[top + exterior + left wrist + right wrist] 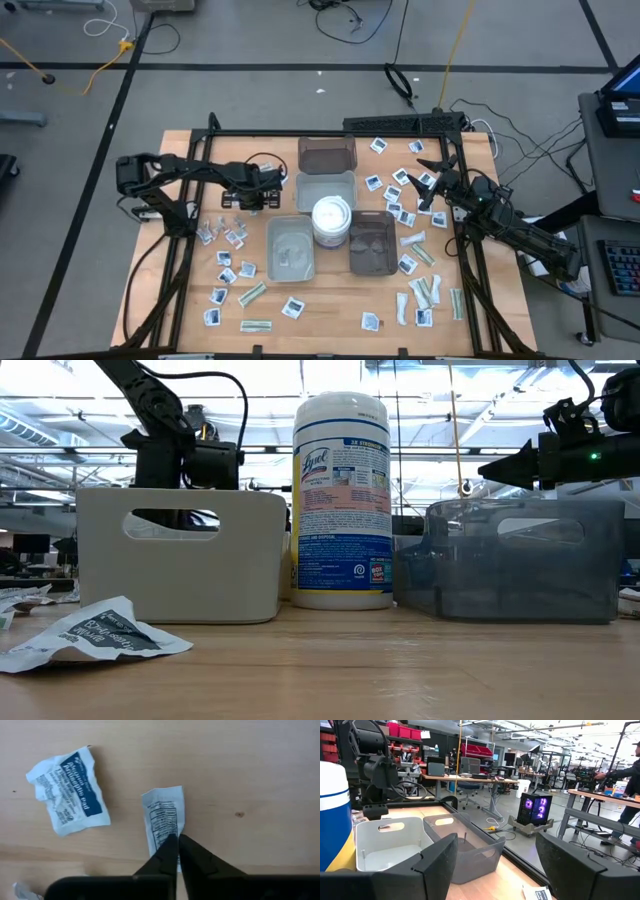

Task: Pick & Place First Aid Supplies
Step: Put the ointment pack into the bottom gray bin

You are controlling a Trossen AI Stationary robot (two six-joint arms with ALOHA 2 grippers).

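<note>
My left gripper (177, 840) is pinched on a white printed packet (164, 820) on the table (260, 765), left of the Lysol tub (331, 219). A crumpled blue-print packet (68, 790) lies just beside it. Grey tray (326, 186) sits between me and the tub. Right gripper (495, 865) is spread wide, right of the tub.
</note>
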